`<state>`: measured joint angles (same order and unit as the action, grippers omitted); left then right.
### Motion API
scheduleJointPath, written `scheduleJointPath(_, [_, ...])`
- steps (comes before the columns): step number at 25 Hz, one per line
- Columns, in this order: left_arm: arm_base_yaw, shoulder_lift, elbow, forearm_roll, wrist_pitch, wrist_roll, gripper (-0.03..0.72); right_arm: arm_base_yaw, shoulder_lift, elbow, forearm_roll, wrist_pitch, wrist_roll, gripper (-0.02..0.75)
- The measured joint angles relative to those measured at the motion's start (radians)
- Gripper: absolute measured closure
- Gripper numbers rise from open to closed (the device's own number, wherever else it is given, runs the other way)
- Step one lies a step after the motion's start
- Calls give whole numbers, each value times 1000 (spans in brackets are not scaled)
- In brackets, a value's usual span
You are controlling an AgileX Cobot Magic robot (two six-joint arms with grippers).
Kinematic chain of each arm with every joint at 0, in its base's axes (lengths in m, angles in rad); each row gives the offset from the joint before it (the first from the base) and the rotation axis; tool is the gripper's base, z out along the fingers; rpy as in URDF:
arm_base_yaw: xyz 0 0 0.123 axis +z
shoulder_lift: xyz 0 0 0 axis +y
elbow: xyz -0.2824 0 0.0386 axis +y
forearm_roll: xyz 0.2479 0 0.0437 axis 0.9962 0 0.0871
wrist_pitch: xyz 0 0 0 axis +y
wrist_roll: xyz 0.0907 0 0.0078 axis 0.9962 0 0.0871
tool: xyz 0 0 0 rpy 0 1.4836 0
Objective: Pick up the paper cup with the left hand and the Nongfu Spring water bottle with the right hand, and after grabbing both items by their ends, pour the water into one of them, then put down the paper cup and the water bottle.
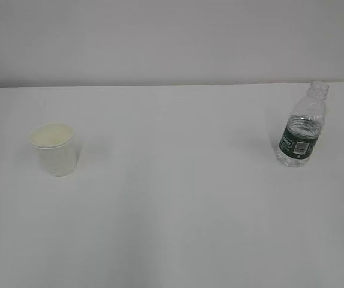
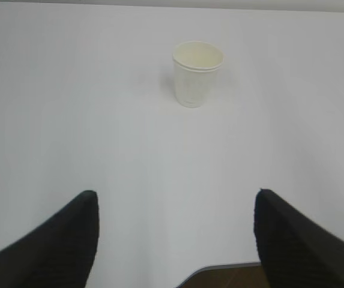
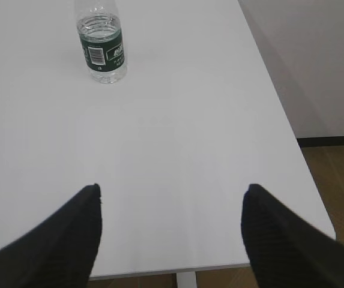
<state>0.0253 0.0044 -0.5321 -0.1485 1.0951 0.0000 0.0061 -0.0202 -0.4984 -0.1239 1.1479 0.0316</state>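
Note:
The paper cup stands upright on the left of the white table, white outside and cream inside. In the left wrist view the paper cup is far ahead of my left gripper, which is open and empty near the table's front edge. The Nongfu Spring water bottle stands upright at the right, capless, with a dark green label. Seen from the right wrist, the bottle is far ahead and to the left of my right gripper, also open and empty. Neither arm shows in the exterior view.
The table's right edge runs close beside the bottle, with brown floor and a grey wall beyond it. The front edge lies just under both grippers. A plain wall stands behind the table.

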Motion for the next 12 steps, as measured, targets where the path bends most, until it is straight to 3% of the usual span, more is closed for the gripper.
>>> scheduleJointPath(12, [0,0,0,0,0,0,111,0,0,0,0,0,0,183])
